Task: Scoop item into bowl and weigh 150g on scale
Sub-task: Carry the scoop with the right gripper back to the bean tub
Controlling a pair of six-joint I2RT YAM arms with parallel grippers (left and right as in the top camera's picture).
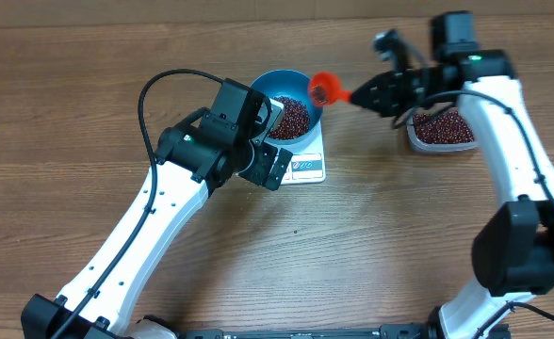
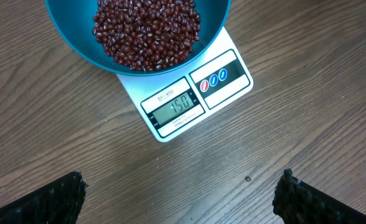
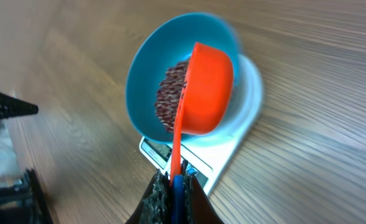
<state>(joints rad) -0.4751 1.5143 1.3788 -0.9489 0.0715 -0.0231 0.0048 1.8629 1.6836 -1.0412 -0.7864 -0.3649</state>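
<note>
Evidently the left jaws, spread wide and empty, hang over the desk [image 2: 46,124] just short of the scale [image 2: 226,78], probably so that its display, which seems to read 150, is in sight. Beans [image 2: 145,31] lie heaped in the bowl [image 2: 71,31] sitting on the scale. The right jaws clench the handle of the scoop [image 3: 208,87], tipped above the bowl's right rim; its inside shows some beans, and the right arm [image 1: 513,122] hides part of the tub [image 1: 437,148].

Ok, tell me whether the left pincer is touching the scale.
Apart. In the left wrist view, bare table separates the scale from the open left pincer.
</note>
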